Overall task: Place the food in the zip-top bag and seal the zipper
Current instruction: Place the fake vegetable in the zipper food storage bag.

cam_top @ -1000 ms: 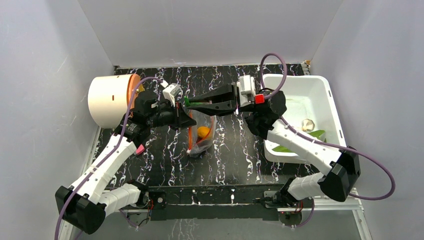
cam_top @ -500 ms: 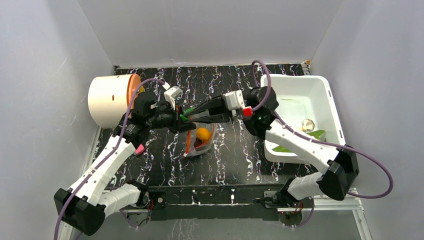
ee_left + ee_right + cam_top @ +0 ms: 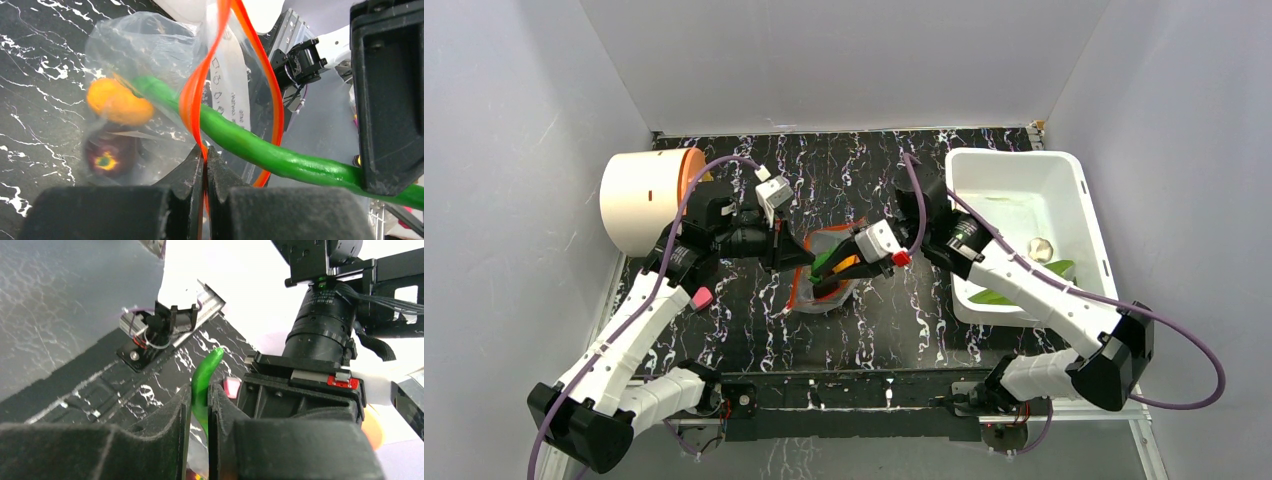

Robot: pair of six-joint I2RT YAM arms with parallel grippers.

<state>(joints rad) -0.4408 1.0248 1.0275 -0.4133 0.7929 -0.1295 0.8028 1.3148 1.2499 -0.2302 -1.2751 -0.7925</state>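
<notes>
The clear zip-top bag (image 3: pixel 826 241) hangs at mid-table with its mouth open. My left gripper (image 3: pixel 798 259) is shut on the orange-red zipper (image 3: pixel 199 95), its tips (image 3: pixel 205 151) pinching one lip. My right gripper (image 3: pixel 828 272) is shut on the slim green pepper (image 3: pixel 204 376). The pepper (image 3: pixel 240 141) passes through the mouth, its tip down inside the bag. The orange round fruit (image 3: pixel 118 102) and the dark maroon one (image 3: pixel 107 156) lie in the bag. A whitish garlic-like piece (image 3: pixel 1040 247) sits in the bin.
The white bin (image 3: pixel 1069 190) stands at the right and holds green leafy pieces (image 3: pixel 1057 267). A cream cylinder (image 3: pixel 637 200) with an orange rim lies on its side at the back left. The tabletop is black marble (image 3: pixel 894 320).
My right gripper swung down from a level pose, tilting the pepper into the bag's mouth. My left gripper kept its hold and shifted slightly nearer with the bag.
</notes>
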